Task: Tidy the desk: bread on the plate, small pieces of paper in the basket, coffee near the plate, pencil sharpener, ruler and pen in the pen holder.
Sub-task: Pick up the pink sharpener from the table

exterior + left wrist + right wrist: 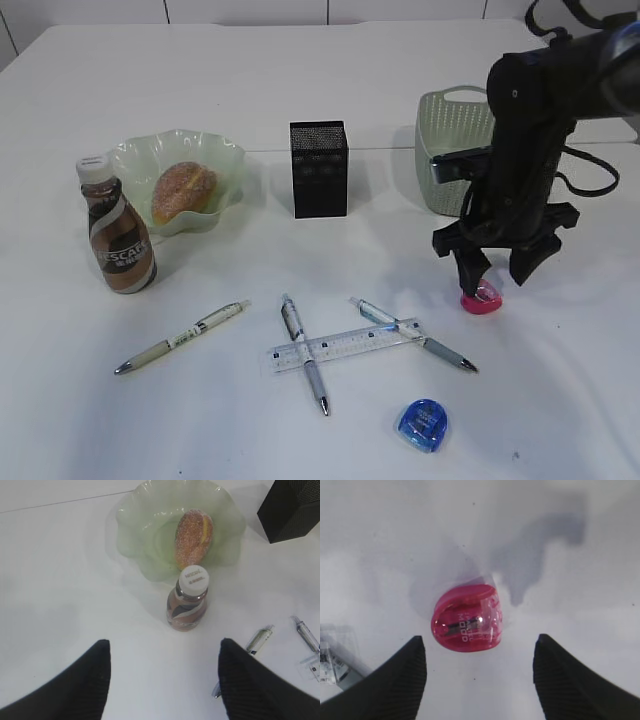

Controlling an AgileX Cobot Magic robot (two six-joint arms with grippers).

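Exterior view is showing the whole desk [300, 90]: three pens, a clear ruler [345, 345] lying across two of them, a blue pencil sharpener [423, 424] near the front edge, the black mesh pen holder [319, 168] and the green basket [450, 145] — the last partly hidden behind the right arm. The left arm is not being seen in that view at all.

Only the right wrist view is showing the pink pencil sharpener [466, 618] in detail: it is lying flat on the desk, centred between the spread fingers of the right gripper [479, 672], untouched by either. The arm is being held nearly vertical, fingers pointing down, tips just above the desk. Small white lettering on the sharpener is too blurred to be read.

The left gripper [165, 680] is being held open and empty, looking down on the coffee [187, 602] standing just beside the plate [145, 535], where the bread [194, 536] is lying. "NESCAFE" is being shown on the bottle label in the exterior view, and faintly on the white cap.
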